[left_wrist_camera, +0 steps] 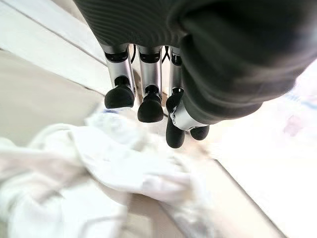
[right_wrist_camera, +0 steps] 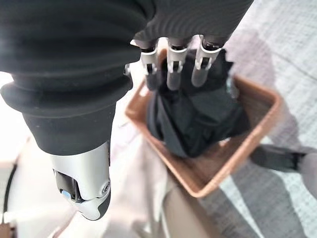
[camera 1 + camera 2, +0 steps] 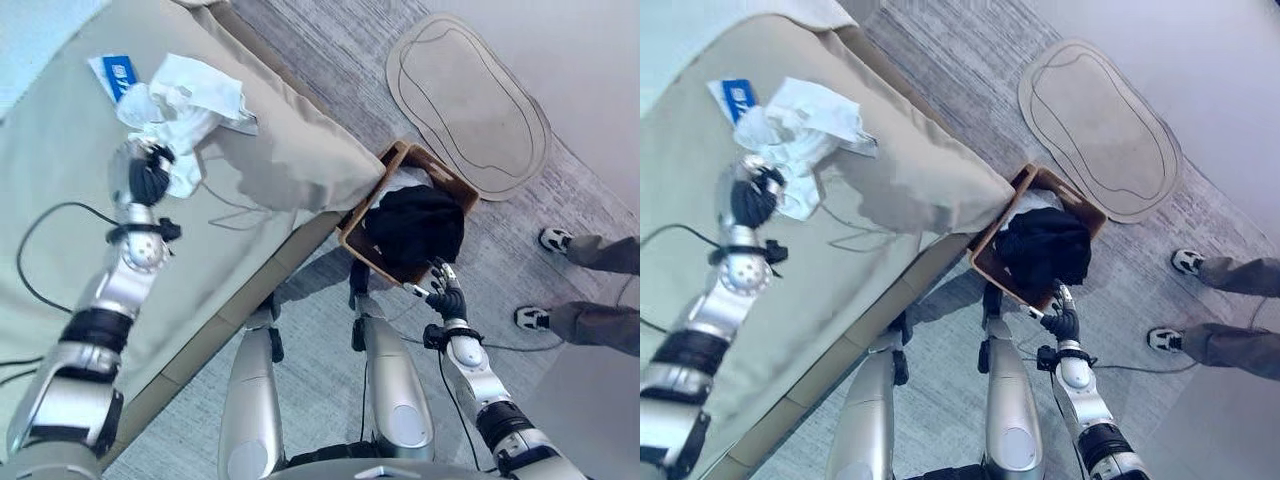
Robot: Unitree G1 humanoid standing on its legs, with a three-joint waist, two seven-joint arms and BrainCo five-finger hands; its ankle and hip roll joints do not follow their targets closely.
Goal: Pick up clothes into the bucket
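At upper left on the sofa [image 3: 280, 160], your left hand [image 3: 148, 178] hovers nearly closed at the white cloth [image 3: 195, 95]; gather a thick fold before closing, right hand [image 3: 445, 295] relaxed by the basket [image 3: 395, 160].

Silver-grey arms, dark ribbed wrist covers (dark-tipped fingers [image 1: 120, 96]).

A beige sofa cushion [image 3: 200, 210] fills the left part of the head views and serves as the landmark. On its far end lies a blue and white packet [image 3: 113, 75]. Beyond the cushion's right corner, on the grey carpet [image 3: 320, 60], lies a flat tan oval mat [image 3: 468, 100] with a stitched outline. Well right of the cushion a person stands on the carpet, showing grey trouser legs [image 3: 600, 290] and two white shoes [image 3: 553, 239].
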